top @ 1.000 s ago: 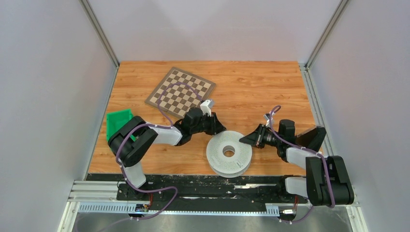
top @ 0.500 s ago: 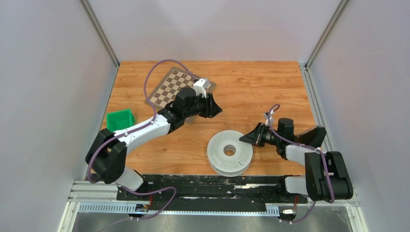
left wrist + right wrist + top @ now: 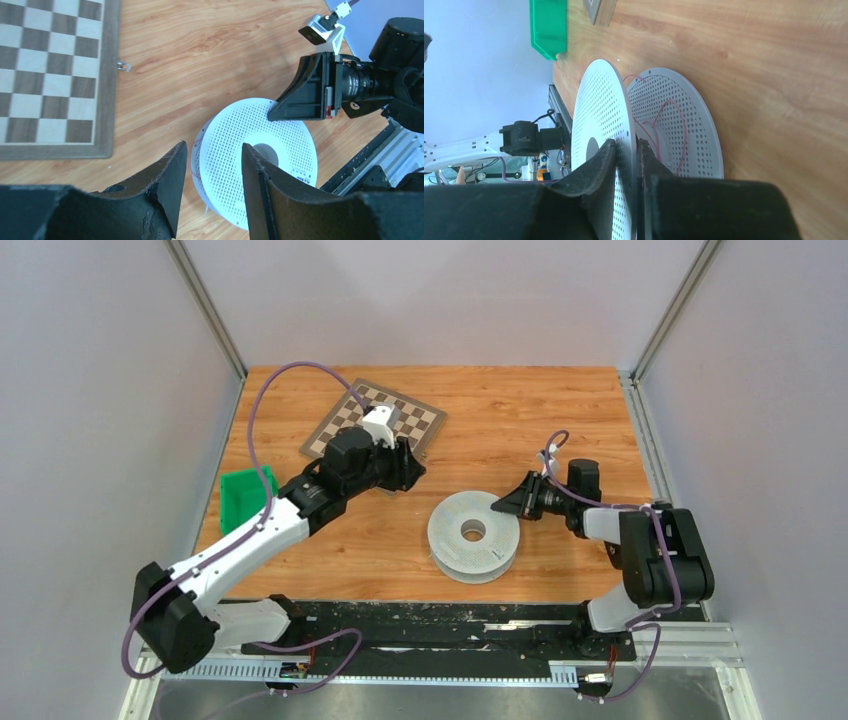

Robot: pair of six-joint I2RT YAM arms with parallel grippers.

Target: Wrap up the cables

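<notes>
The left arm had swung out and away from the spool (image 3: 473,537) since a second earlier, and it now reached over the near corner of the chessboard (image 3: 425,422). The left gripper (image 3: 212,150) had opened as it went and was spread and empty, with the spool showing through the gap. The right arm had crept farther up the bench, and the spool had shifted a touch with it.

The spool lay flat on the bench, between the two arms. It was well below and ahead of the left gripper, near the middle of that wrist view. The right gripper (image 3: 626,145) was pinching the rim of the upper flange (image 3: 601,95), one finger above it and one below.

The red wire (image 3: 666,112) sat loose between the flanges, looping out from the hub. I judged it thin, soft and springy, so it would slip off unless kept taut. I'd have taken it near a free end, though I couldn't make one out. The perforated plastic spool looked light and stiff, apt to slide on the wood, so the rim pinch seemed the right anchor.
</notes>
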